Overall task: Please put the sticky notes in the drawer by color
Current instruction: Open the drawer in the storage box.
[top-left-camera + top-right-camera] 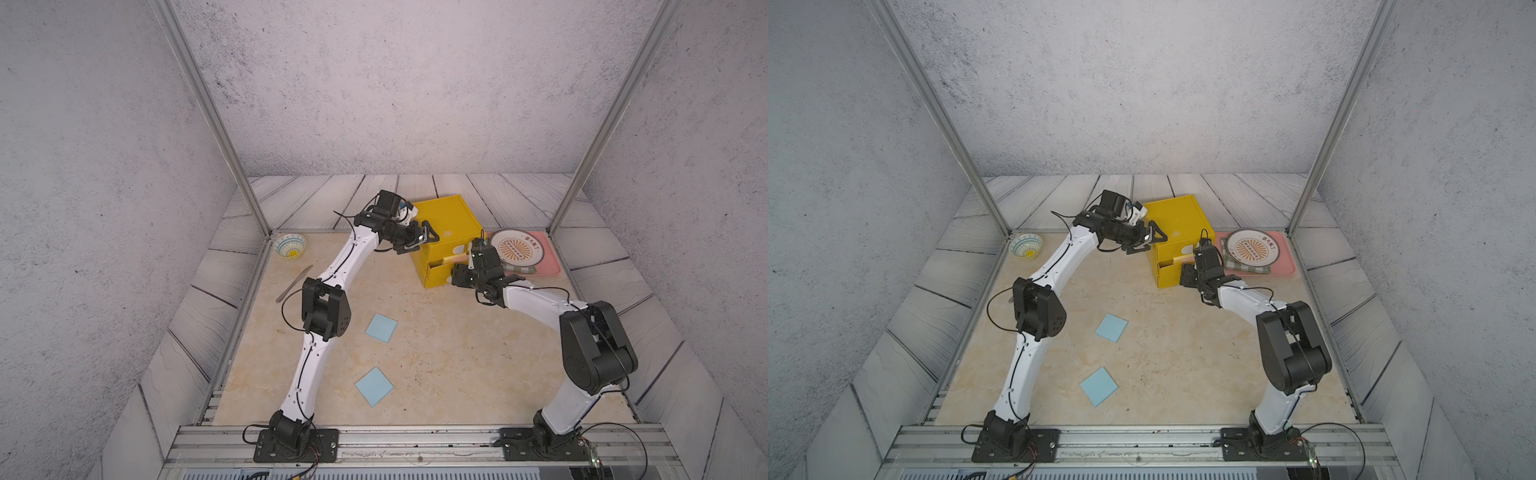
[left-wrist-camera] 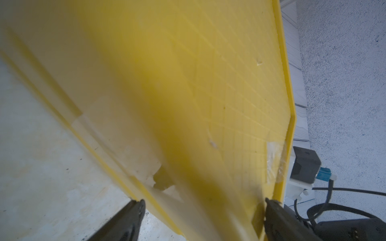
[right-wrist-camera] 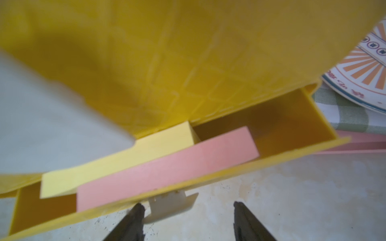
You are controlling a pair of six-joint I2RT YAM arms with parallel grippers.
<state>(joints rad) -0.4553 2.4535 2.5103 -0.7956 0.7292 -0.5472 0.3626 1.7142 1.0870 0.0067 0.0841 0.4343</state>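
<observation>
Overhead, in both top views, the drawer stands at 1 o'clock from the middle of the table, its bottom tray open. Towards 7 o'clock two blue sticky notes lie flat and apart: the nearer blue note and the farther blue note. The left gripper sits at the box's 8 o'clock top corner, and the right gripper faces the tray.

On the left wrist view, spread jaws straddle that yellow corner; whether they press it I cannot tell.

On the right wrist view, the jaws stand apart around the white tab handle, pinching nothing. A yellow note and a pink note rest in the tray.

Such paper is probably light, limp and hard to lift off stone, so a corner or edge looks like the best place to grip.
</observation>
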